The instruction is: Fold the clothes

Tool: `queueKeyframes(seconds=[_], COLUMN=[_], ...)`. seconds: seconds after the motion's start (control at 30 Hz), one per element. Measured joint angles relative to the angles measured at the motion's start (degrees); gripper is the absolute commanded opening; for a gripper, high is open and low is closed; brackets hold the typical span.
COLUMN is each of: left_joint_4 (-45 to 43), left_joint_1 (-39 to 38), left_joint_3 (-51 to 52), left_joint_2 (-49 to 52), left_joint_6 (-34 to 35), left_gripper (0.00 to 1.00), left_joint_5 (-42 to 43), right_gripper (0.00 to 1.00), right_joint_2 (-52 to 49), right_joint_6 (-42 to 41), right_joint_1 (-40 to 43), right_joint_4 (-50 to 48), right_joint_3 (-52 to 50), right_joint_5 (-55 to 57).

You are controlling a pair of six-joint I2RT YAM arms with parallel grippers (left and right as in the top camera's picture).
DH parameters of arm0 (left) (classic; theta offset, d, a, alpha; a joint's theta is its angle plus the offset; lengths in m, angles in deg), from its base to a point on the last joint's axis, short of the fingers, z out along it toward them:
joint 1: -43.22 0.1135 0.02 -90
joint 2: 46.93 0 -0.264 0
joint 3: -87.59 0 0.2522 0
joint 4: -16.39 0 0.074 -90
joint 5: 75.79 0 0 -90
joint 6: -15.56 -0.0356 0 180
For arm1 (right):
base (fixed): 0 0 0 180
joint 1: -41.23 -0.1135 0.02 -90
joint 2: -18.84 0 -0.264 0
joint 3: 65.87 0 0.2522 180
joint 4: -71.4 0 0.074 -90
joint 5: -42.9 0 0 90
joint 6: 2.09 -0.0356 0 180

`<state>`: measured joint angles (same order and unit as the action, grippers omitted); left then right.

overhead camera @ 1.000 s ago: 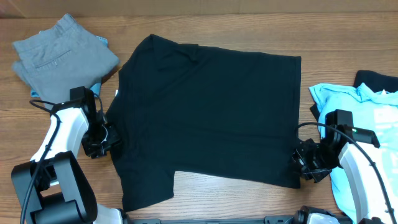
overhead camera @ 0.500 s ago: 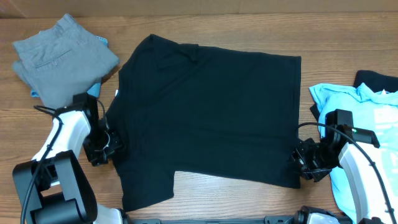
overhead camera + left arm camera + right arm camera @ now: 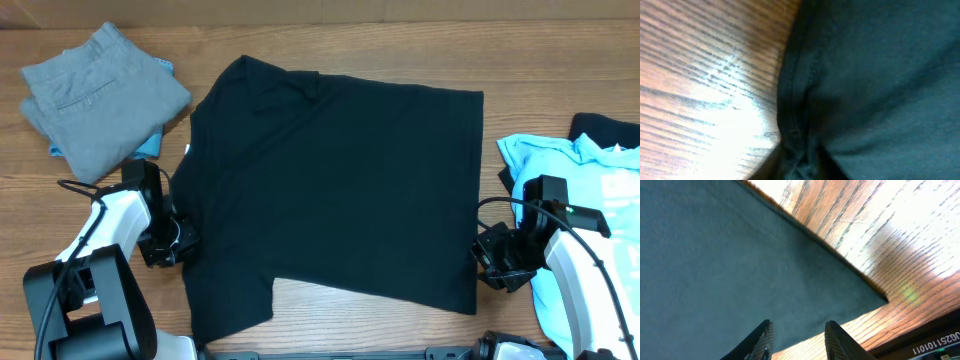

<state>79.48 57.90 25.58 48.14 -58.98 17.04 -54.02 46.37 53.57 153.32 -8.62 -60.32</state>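
Black T-shirt (image 3: 330, 180) spread flat mid-table (image 3: 330, 40). Within the last second its near hem has slid nearer, drawn by the left gripper (image 3: 178, 240), which is clenched on the bunched left edge. The right gripper (image 3: 487, 268) sits at the right hem, jaws parted. Likely straightening before the first fold.

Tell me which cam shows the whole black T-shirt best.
Overhead: the black T-shirt lies spread out, nearly its full outline visible. Left wrist shows only a blurred, seamed edge; right wrist only one corner.
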Motion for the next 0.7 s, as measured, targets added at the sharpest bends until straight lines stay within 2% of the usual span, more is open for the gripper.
queueKeyframes(seconds=[0.1, 0.43, 0.7], left_joint_4=[0.3, 7.7, 7.9], left_joint_1=[0.0, 0.0, 0.0], left_joint_3=[-0.1, -4.2, -5.9], left_joint_2=[0.0, 0.9, 0.9], left_joint_6=[-0.2, -0.6, -1.0], left_gripper=[0.04, 0.05, 0.06], left_joint_5=[0.5, 2.2, 2.5], right_gripper=[0.4, 0.41, 0.39], right_joint_2=[0.0, 0.0, 0.0], right_joint_6=[-0.3, -1.1, -4.2], right_joint_1=[0.0, 0.0, 0.0], right_joint_4=[0.0, 0.9, -4.3], right_joint_3=[0.0, -1.2, -10.4], right_joint_5=[0.2, 0.3, -1.7])
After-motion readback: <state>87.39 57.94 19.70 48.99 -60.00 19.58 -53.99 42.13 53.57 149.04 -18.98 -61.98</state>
